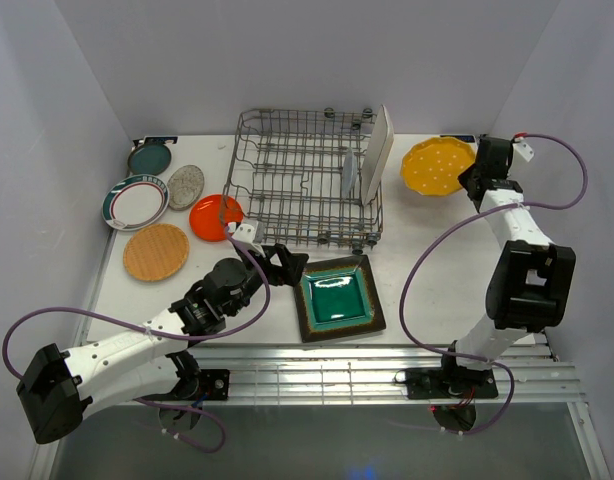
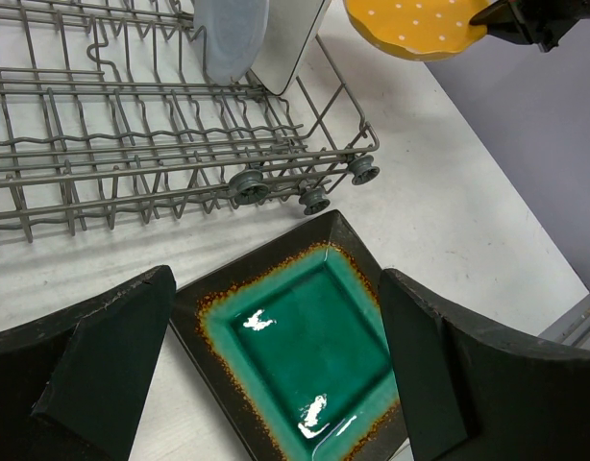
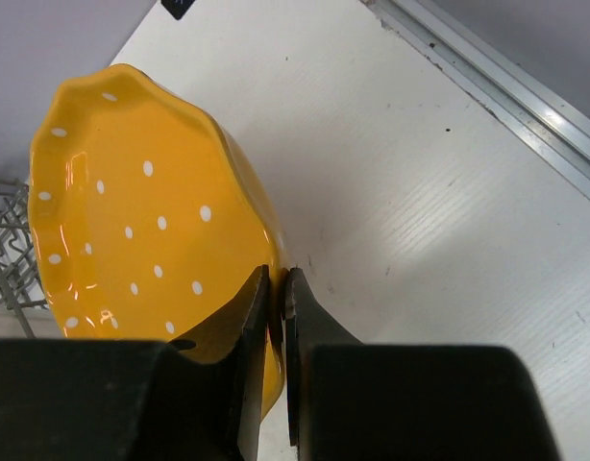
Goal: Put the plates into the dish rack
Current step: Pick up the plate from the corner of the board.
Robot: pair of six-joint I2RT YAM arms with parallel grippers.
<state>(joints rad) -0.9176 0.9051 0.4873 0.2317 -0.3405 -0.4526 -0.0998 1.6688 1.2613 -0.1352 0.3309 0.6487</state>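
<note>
The grey wire dish rack (image 1: 307,180) stands at the back centre. A white rectangular plate (image 1: 377,155) and a pale blue plate (image 1: 349,175) stand upright at its right end. My right gripper (image 3: 278,279) is shut on the rim of the yellow scalloped plate (image 3: 132,221), holding it tilted just right of the rack (image 2: 132,144). My left gripper (image 2: 276,365) is open above the dark square plate (image 2: 300,355) with the green centre, which lies flat in front of the rack. Left of the rack lie orange (image 1: 215,216), wood-tone (image 1: 156,251), teal-rimmed white (image 1: 136,203), speckled grey (image 1: 186,186) and teal (image 1: 150,158) plates.
White walls close in the table on the left, back and right. A metal rail (image 1: 367,365) runs along the near edge between the arm bases. Purple cables (image 1: 427,260) loop from both arms.
</note>
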